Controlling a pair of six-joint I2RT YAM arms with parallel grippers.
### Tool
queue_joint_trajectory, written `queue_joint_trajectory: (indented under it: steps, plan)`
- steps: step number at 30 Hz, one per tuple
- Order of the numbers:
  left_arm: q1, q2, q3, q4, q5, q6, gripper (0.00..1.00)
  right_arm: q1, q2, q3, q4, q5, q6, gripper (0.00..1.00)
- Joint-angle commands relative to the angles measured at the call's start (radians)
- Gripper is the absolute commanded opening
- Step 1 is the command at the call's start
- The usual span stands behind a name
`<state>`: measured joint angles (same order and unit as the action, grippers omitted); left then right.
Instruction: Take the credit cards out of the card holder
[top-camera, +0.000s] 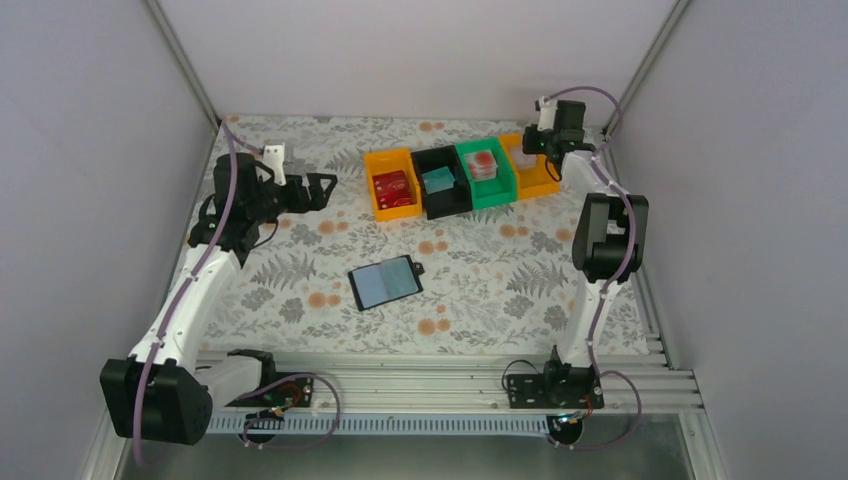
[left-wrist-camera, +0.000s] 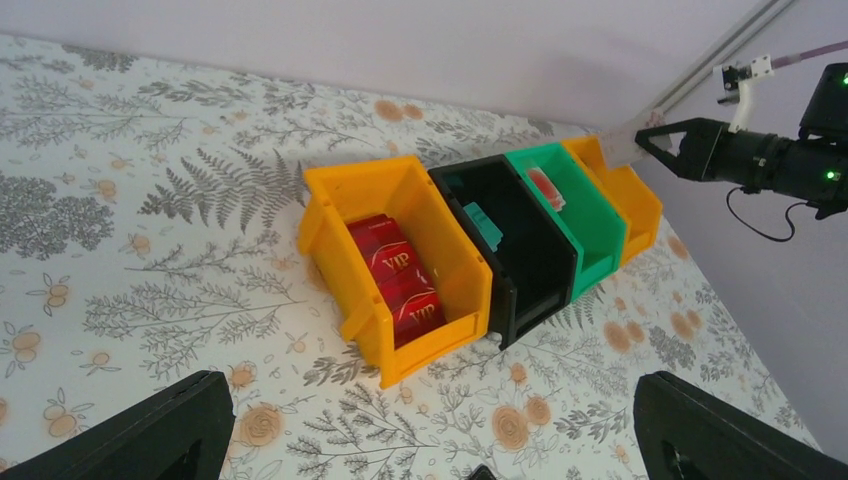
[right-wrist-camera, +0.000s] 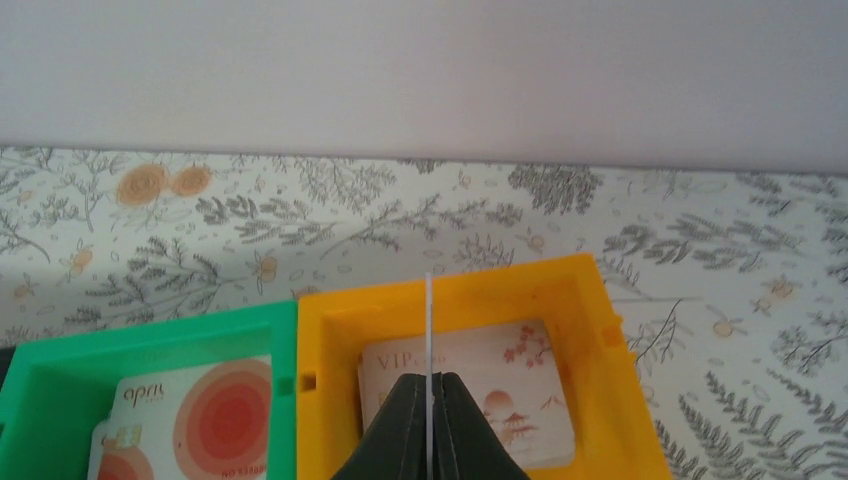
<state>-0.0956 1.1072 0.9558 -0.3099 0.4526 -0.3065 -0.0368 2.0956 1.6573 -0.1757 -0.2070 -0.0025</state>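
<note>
The card holder (top-camera: 386, 283), a small black book-like wallet with smooth pale blue-grey inner faces, lies open and flat on the floral-patterned table (top-camera: 300, 300). It sits near the middle, between the two arms and well apart from both. Whether cards remain in it cannot be told. One credit card (right-wrist-camera: 428, 320), a thin rigid pale rectangle seen edge-on, is clamped in the right gripper (right-wrist-camera: 428, 378), whose black fingers are clenched on one edge. It is held directly over the far-right orange moulded-plastic bin (right-wrist-camera: 520, 280), probably so that it drops onto the pale printed cards (right-wrist-camera: 500, 400) lying inside. The adjacent green bin (right-wrist-camera: 150, 335) holds cards with red circles. The left gripper (top-camera: 322, 187) stands fully spread and empty, facing the row of bins and clear of the work.
</note>
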Motion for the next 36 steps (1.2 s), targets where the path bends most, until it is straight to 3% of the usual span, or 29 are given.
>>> queue_joint_trajectory:
  steps: [1, 4, 9, 19, 26, 32, 36]
  plan:
    - [0.004, 0.001, -0.003, 0.026, 0.021, -0.003, 1.00, -0.004, 0.017, 0.058, 0.085, 0.037, -0.020, 0.04]
    - [0.004, 0.000, -0.004, 0.025, 0.020, 0.000, 1.00, 0.001, 0.033, 0.069, 0.040, 0.030, 0.005, 0.04]
    - [0.004, 0.001, -0.005, 0.023, 0.020, 0.008, 1.00, 0.022, -0.024, -0.071, 0.090, 0.016, 0.016, 0.04]
    - [0.005, 0.000, -0.013, 0.023, 0.017, 0.013, 1.00, 0.068, 0.018, 0.032, -0.021, -0.098, -0.020, 0.04]
    - [0.005, 0.005, 0.001, 0.020, 0.013, 0.023, 1.00, 0.090, 0.020, -0.011, -0.004, -0.086, 0.012, 0.04]
    - [0.004, 0.003, -0.004, 0.014, 0.016, 0.023, 1.00, 0.090, -0.001, 0.017, -0.038, -0.022, -0.014, 0.04]
    - [0.005, 0.007, -0.003, 0.014, 0.016, 0.021, 1.00, 0.088, -0.015, 0.033, -0.059, 0.262, 0.002, 0.04]
